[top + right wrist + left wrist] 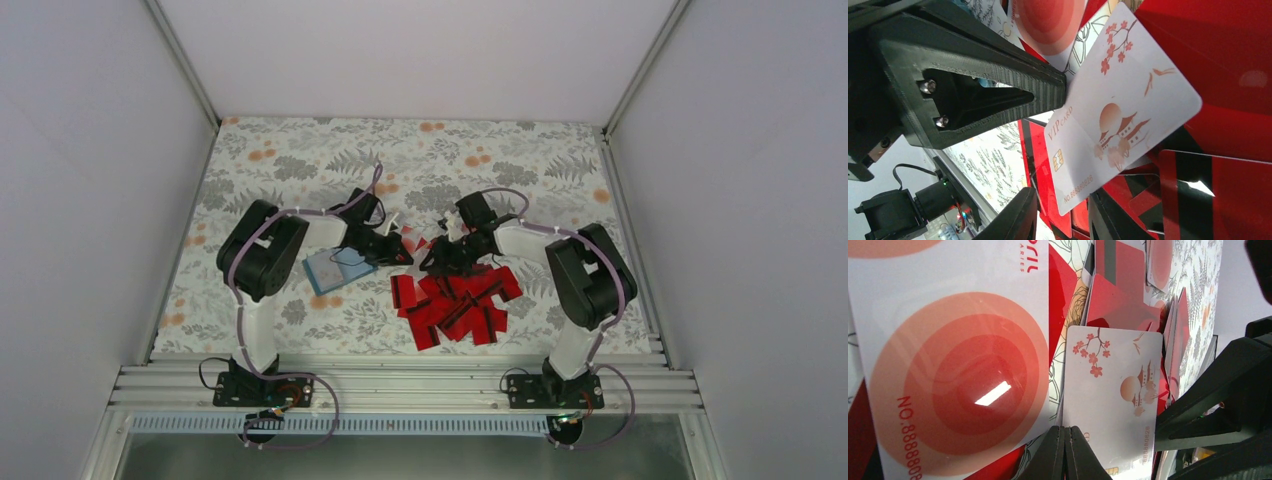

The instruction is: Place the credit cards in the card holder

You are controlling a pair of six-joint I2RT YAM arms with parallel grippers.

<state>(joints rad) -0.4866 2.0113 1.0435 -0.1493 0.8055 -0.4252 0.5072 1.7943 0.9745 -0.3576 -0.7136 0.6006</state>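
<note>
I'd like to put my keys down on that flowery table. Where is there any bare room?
The middle is crowded: card holder, left hand, right hand and the credit cards. Bare room: the far strip of table beyond the hands, and the left edge outside the left arm.

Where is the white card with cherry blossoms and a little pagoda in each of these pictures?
Left wrist: blossom card stands centre-right, its lower left corner at the shut left end effector.
Right wrist: centre, tilted, one edge at that end effector's tip.
Top external: too small to pick out surely.
Shared landmark: the red cards beside it.
</note>
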